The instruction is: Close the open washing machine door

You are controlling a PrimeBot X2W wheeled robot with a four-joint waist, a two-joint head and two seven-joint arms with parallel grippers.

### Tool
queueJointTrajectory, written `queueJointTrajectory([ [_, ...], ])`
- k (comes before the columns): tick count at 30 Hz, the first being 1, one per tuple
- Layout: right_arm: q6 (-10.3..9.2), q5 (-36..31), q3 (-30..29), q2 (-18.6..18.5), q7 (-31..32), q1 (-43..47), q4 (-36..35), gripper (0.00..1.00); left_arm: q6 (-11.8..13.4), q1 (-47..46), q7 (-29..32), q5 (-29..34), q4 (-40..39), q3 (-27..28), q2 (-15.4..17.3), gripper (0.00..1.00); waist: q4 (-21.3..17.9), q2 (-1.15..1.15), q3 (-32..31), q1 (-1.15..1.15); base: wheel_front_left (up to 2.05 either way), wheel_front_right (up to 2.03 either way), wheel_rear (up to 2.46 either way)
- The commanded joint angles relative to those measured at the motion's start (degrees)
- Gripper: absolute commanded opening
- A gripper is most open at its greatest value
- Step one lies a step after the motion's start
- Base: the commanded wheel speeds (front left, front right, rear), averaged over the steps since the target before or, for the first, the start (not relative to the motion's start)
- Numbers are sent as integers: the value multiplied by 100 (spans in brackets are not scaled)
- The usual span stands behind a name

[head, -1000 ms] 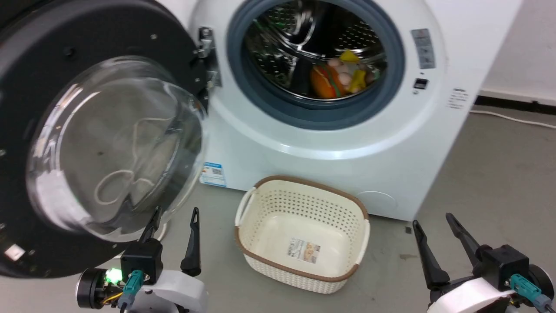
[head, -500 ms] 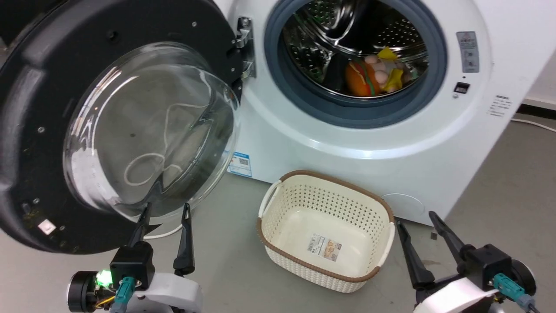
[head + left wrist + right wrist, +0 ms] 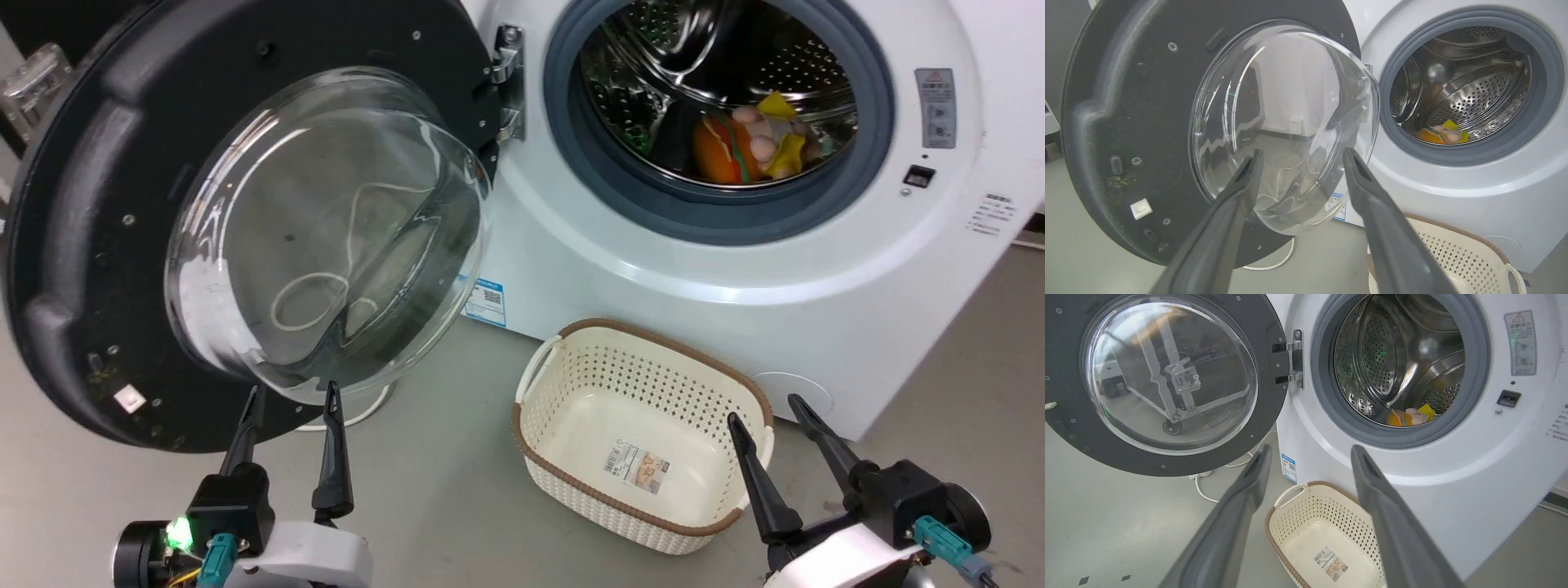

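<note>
Head camera swung left. Washing machine door (image 3: 82, 245) wide open just ahead of left hand (image 3: 291, 389), spread, empty; right hand (image 3: 761, 408) likewise. Closing not started.

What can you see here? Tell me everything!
washing machine: one, white, behind the basket.
washing machine door: one, black rim, clear glass, open at left.
drum: one, steel, inside the grey rubber ring.
toys: small pile, orange, yellow and pink, in the drum.
basket: one, cream with brown rim, on the floor before the machine.
cable: one, white, on the floor under the door.
left gripper: one, dark fingers, open, below the door.
right gripper: one, dark fingers, open, by the basket.
</note>
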Motion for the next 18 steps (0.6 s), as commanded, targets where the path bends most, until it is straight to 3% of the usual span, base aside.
queueJointTrajectory([
  [1,2,25,20,14,-58,-74,17,100,27,63,-61,-24,-22,7,4,100,45,0,2,0,0,0,0],
  [12,3,136,25,17,-189,-46,20,100,-12,94,-193,-35,-16,17,9,100,319,0,19,0,0,0,0],
  [13,3,141,28,17,-201,-44,21,100,-16,95,-205,-49,-21,31,9,36,345,0,22,0,0,0,0],
  [14,3,146,30,17,-213,-41,21,100,-32,93,-217,-74,-30,44,8,0,370,0,26,0,0,0,0],
  [18,3,149,8,18,-261,-31,4,100,-134,27,-265,-232,-160,192,5,0,471,0,86,0,0,0,0],
])
